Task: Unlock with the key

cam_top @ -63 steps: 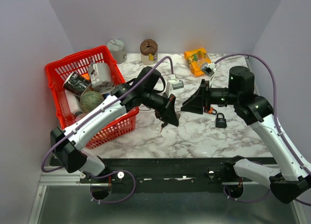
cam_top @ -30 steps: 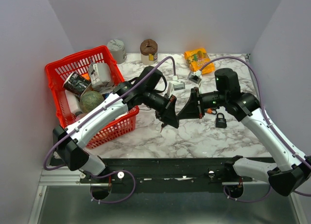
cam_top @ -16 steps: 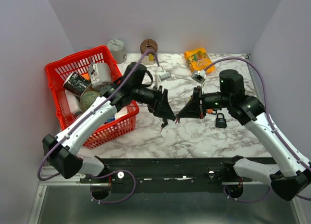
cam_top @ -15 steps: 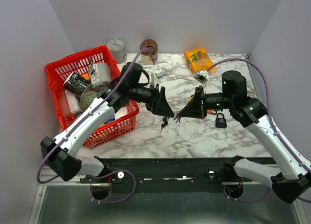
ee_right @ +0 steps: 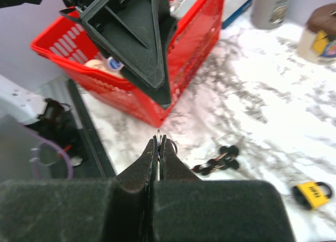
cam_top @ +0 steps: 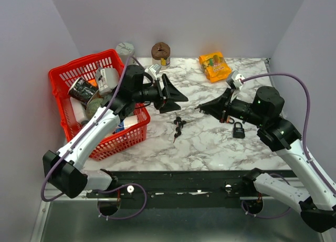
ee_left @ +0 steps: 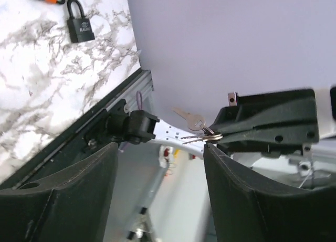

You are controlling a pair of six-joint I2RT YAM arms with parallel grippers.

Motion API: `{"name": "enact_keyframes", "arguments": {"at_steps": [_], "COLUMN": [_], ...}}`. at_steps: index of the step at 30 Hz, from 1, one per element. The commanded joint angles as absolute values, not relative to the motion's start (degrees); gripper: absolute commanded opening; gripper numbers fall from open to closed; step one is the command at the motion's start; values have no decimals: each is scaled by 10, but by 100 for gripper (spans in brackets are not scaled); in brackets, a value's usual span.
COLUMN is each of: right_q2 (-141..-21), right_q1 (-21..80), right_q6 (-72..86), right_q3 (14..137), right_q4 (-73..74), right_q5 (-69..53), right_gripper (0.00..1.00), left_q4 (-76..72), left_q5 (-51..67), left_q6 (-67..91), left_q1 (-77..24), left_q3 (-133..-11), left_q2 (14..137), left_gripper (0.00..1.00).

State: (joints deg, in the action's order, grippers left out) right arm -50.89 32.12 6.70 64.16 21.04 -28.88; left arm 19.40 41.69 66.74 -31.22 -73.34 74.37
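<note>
My right gripper [cam_top: 201,108] is shut on a silver key [ee_left: 190,119] on a ring. The key's thin edge shows between the closed fingertips [ee_right: 158,143] in the right wrist view. The gripper hangs above the marble table. A black padlock [cam_top: 239,130] lies below it to the right and also shows as the padlock [ee_left: 80,24] in the left wrist view. A bunch of black-headed keys [cam_top: 178,127] rests on the table between the arms. My left gripper [cam_top: 177,97] stands open and empty beside the basket, pointing toward the right gripper.
A red basket [cam_top: 68,74] full of packages stands at the left. An orange snack bag [cam_top: 213,65], a brown-lidded jar [cam_top: 161,54] and a grey tin [cam_top: 126,49] line the back. A small yellow padlock [ee_right: 312,189] lies near the black one.
My left gripper has opened and drawn back left toward the basket. The right gripper, still shut on the key, has stayed roughly in place.
</note>
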Motion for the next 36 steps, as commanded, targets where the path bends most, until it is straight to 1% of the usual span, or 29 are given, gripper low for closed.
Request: {"name": "enact_keyframes", "arguments": {"at_steps": [1,5,14,20,23,24,26,27,30,36], "right_q2": [-504,-504,-509,-504,-504,-504,-502,-501,-500,-502], "right_q1": [340,356,394,413,421,426,430,433,441,457], "right_q6": [-31,-69,-139,-191,-217,-223,-241,-248,-277,-323], "right_q3": [629,619,606,594,591,589,586,584,580,570], "right_q4": [151,131,129,126,127,126,125,126,127,122], "right_q5": [-216,-211,-204,-191,-183,-174,-164,-154,-134,-115], "right_gripper": [1,1,1,1,1,1,1,1,1,1], "left_q4": [163,153,134,112,112,114,117,121,130,134], "left_q5": [407,396,389,399,407,409,410,411,415,424], "left_q6": [848,903,969,1001,1005,1005,1006,1006,1010,1019], "left_q1": [-312,-318,-340,-356,-361,-363,-363,-364,-363,-364], "left_q3": [-705,-697,-693,-689,-693,-693,-695,-696,-695,-693], "left_q2": [744,746,767,781,791,794,796,795,797,798], "left_gripper": [72,72,72,69,61,53,47,41,38,38]}}
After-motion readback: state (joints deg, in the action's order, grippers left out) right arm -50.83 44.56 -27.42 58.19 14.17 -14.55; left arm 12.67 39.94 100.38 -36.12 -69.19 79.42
